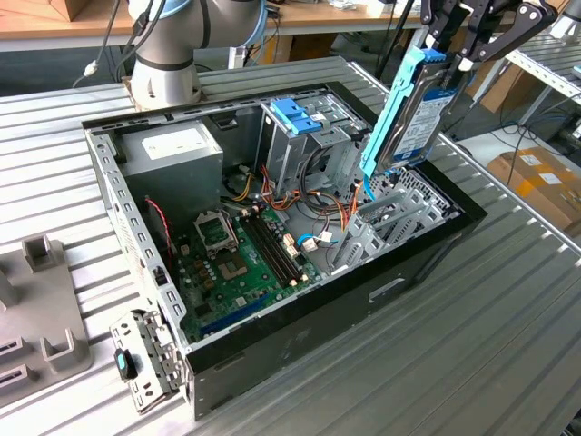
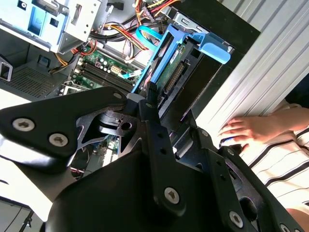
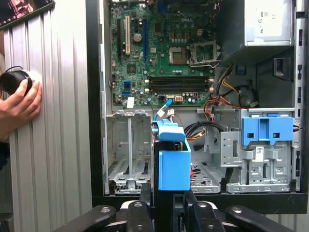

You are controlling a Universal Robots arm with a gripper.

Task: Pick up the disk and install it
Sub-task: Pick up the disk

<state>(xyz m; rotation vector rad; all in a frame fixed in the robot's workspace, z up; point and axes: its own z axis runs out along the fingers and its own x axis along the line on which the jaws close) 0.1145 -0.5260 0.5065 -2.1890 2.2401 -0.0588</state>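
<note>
We see the disk (image 1: 425,113) high on the exterior view's right, standing on end and leaning a little. It is a flat grey metal slab with a blue-and-white label, edged by a light blue plastic rail. Its lower end hangs just over the far right corner of the open computer case (image 1: 300,318); we cannot tell whether it touches anything there. The gripper (image 1: 451,62), made of black jointed metal links, is clamped narrowly on the disk's upper end. In the second wrist view the disk (image 2: 175,72) shows a green circuit-board face and a row of connector pins between its blue rails, with the black fingers (image 2: 150,94) pressed on its near edge. In the first wrist view its blue plastic end (image 3: 174,166) sits squarely between the fingers.

Below the disk in the exterior view is a grey sheet-metal cage (image 1: 392,225) with open slots. Towards the centre of that view a green motherboard (image 1: 234,263) lies flat on the case floor, crossed by orange, red and white cables. Behind it a blue plastic bracket (image 1: 292,116) caps another metal cage, and a grey metal box (image 1: 172,150) with a white sticker fills the upper left corner of the case. The case rests on a ribbed metal table (image 1: 490,345).

In both wrist views a person's hand (image 3: 19,104) rests on the ribbed surface beside the case.
</note>
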